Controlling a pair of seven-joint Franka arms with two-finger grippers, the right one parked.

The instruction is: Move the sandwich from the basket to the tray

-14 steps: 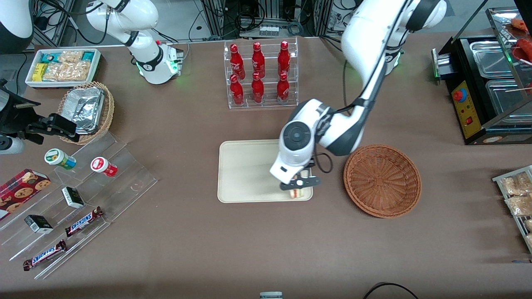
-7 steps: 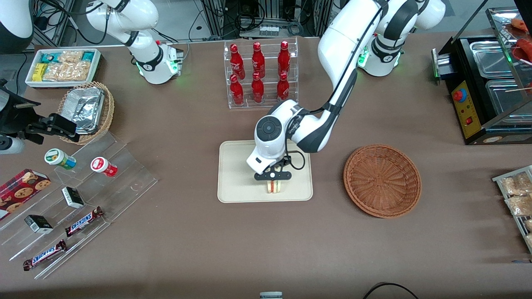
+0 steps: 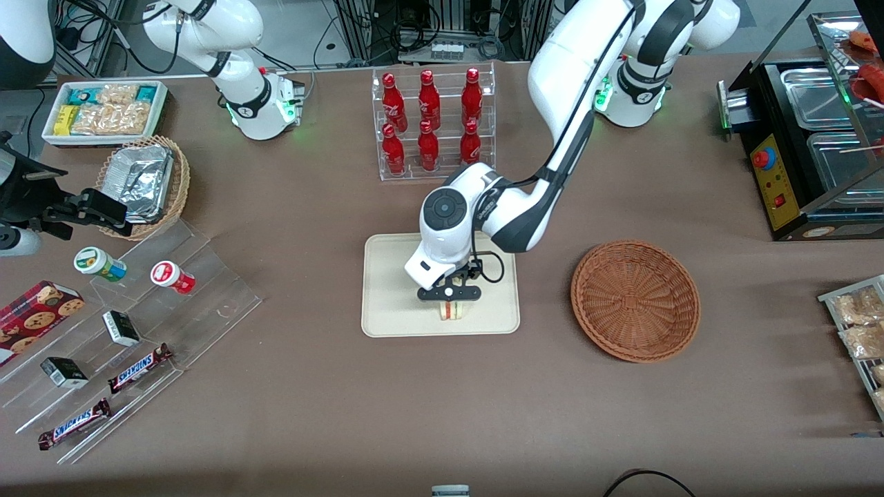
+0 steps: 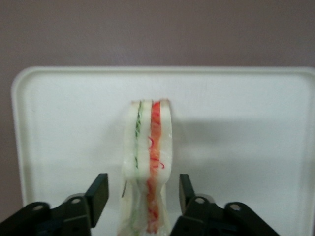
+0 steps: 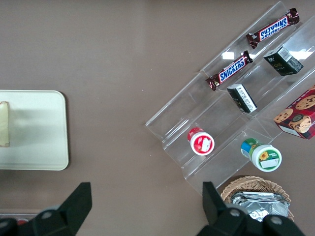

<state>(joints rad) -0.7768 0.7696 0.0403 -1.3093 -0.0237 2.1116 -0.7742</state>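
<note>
The sandwich (image 3: 452, 312) stands on edge on the cream tray (image 3: 390, 276), near the tray's middle. In the left wrist view the sandwich (image 4: 150, 147) shows its green and red-orange layers between pale bread, on the tray (image 4: 236, 128). My left gripper (image 3: 449, 295) is right over it. In the wrist view the gripper (image 4: 141, 187) is open, with a finger on each side of the sandwich and a small gap on both sides. The reddish-brown basket (image 3: 635, 300) is empty, beside the tray toward the working arm's end. The sandwich (image 5: 4, 124) also shows in the right wrist view.
A clear rack of red bottles (image 3: 431, 124) stands farther from the front camera than the tray. Clear stepped shelves (image 3: 138, 324) with snack bars and cups, a tan basket of foil containers (image 3: 145, 183) and a white snack bin (image 3: 103, 110) lie toward the parked arm's end.
My left gripper moved with the sandwich from the tray's basket-side edge toward the tray's middle, then lowered slightly. Its fingers now stand apart from the sandwich.
</note>
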